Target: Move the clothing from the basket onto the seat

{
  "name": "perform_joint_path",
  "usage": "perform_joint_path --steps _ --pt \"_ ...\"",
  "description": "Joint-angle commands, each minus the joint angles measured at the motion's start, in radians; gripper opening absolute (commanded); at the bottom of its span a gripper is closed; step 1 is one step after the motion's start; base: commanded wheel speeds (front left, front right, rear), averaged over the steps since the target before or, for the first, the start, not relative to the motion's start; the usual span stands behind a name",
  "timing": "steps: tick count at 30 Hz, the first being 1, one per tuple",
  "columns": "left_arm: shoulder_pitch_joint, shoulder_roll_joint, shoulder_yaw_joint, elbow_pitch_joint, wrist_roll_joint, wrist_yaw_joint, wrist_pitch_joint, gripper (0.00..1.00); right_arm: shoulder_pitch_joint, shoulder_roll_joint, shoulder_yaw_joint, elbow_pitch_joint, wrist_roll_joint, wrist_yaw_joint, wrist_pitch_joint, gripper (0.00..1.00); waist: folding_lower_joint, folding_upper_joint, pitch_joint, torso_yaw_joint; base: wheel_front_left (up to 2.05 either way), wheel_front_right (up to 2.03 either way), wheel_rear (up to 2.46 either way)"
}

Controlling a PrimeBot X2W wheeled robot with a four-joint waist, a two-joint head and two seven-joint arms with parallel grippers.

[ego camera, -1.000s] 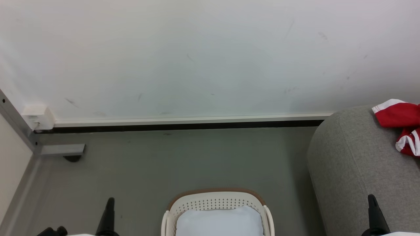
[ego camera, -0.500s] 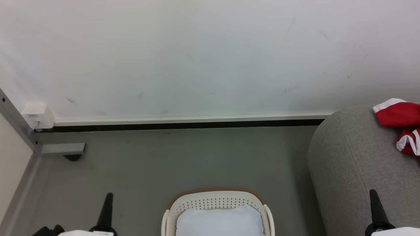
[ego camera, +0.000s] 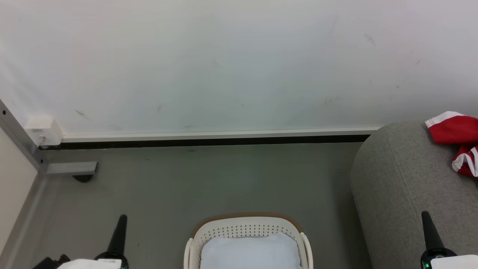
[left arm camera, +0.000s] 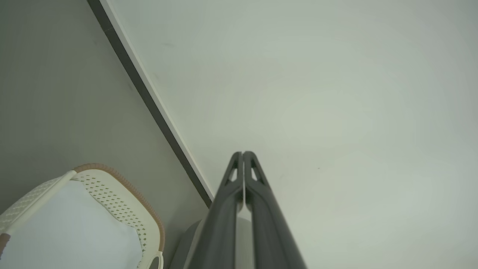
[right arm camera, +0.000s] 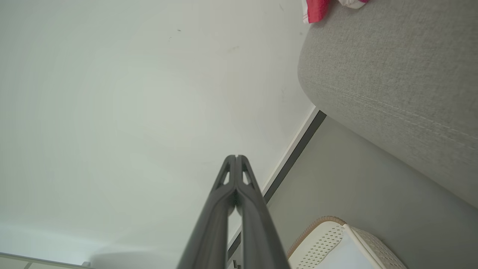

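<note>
Room: floor (ego camera: pixel 224 179) is sitting grey around basket (ego camera: pixel 242 232).
Cloth: jersey (ego camera: pixel 452 130) is lying on sofa (ego camera: pixel 403 179); looking light, floppy, best pinched at a fold.
Grip: left fingers (left arm camera: pixel 224 224), right fingers (right arm camera: pixel 214 224) are pressing together, empty.

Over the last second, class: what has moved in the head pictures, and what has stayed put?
Both the left gripper and right gripper have crept a little up the head view, jaws shut and empty; nothing was grabbed or let go. The jersey stays on the sofa, and the basket with its pale pad stays on the floor.
</note>
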Motion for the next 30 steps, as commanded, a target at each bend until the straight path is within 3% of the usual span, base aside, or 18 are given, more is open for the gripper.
perform_joint_path --steps 1,30 --pt "-0.020 0.008 0.005 -0.011 -0.030 -0.006 0.003 0.00 -0.018 -0.011 -0.003 -0.012 0.028 -0.002 0.005 0.00 0.0000 0.0000 0.000 0.000 0.00 0.00 0.00" --pt "-0.041 0.009 0.028 -0.023 -0.250 -0.008 0.064 0.00 -0.037 -0.012 -0.016 -0.031 0.263 -0.002 0.066 0.00 0.0000 0.0000 0.009 0.003 0.00 0.00 0.00"
